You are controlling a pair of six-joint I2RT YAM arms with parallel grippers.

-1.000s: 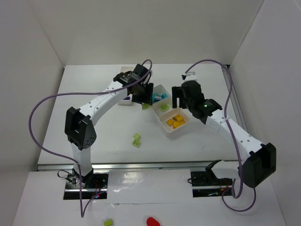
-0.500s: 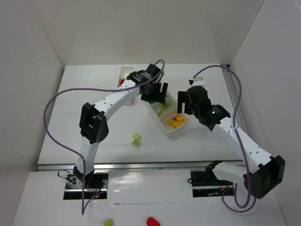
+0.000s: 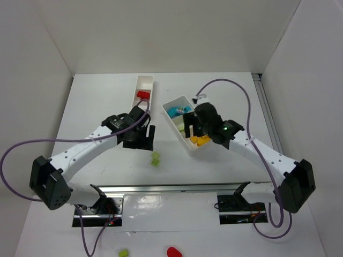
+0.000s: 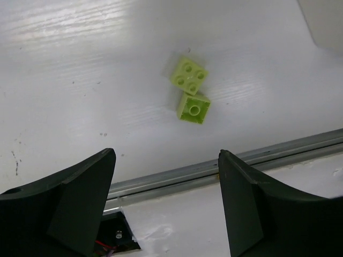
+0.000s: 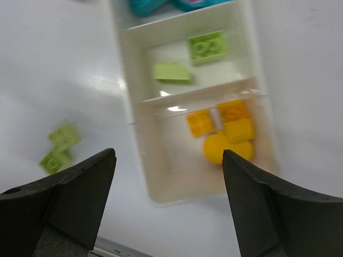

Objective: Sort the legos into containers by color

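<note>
Picking up loose green legos (image 4: 193,106): right gripper heading over, jaws wide. Left gripper moving aside, apparently empty. Next: lower, straddle one, pinch.

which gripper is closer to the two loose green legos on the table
Left. The left gripper sits just beside the green legos, on their far-left side; the right gripper is farther off, above the tray.

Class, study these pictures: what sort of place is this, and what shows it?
Probably a robotics lab test cell: plain white walls box in the table, the left arm and right arm trail cables, and a divided tray holds colour-sorted legos.
</note>
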